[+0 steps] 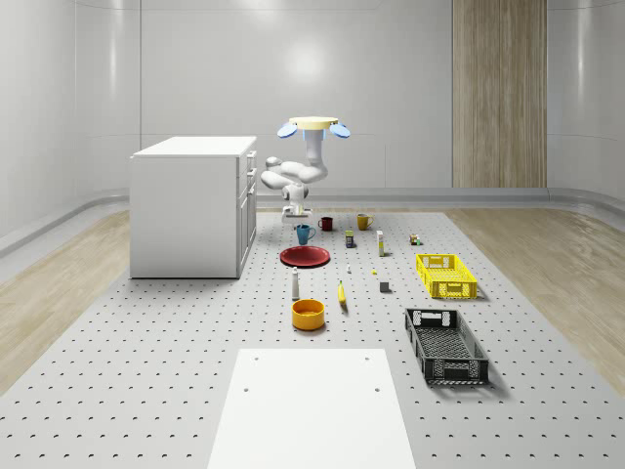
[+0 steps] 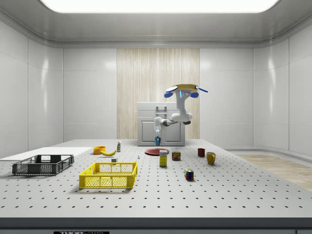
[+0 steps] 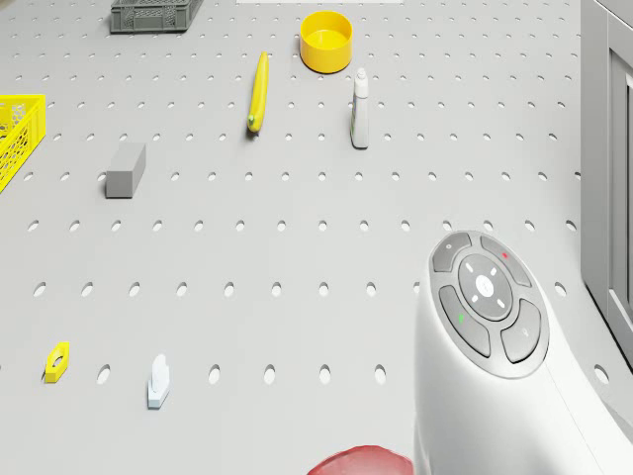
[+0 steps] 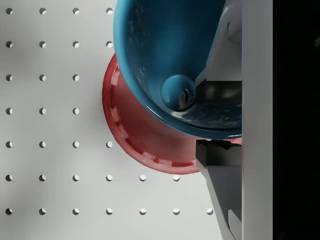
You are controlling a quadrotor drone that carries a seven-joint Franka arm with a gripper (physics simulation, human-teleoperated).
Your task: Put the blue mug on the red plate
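Note:
The blue mug [image 1: 305, 234] hangs a little above the red plate [image 1: 305, 257], which lies flat on the perforated table. My gripper [image 1: 298, 223] is shut on the mug's rim. In the wrist view the fingers [image 4: 220, 162] clamp the mug [image 4: 165, 55] wall, with the plate [image 4: 132, 135] partly under it and offset to one side. In the side view the mug [image 2: 158, 141] floats clear of the plate [image 2: 157, 152] below the gripper [image 2: 157, 131]. The drone [image 1: 312, 125] hovers over the table beside the white cabinet, behind the plate.
The white cabinet [image 1: 190, 205] stands close at the whole-scene view's left. A red mug [image 1: 326, 224] and a yellow mug [image 1: 363, 222] sit behind the plate. In front lie a white bottle [image 1: 295, 283], banana [image 1: 342, 293], orange bowl [image 1: 308, 314], yellow crate [image 1: 445, 275] and black crate [image 1: 445, 344].

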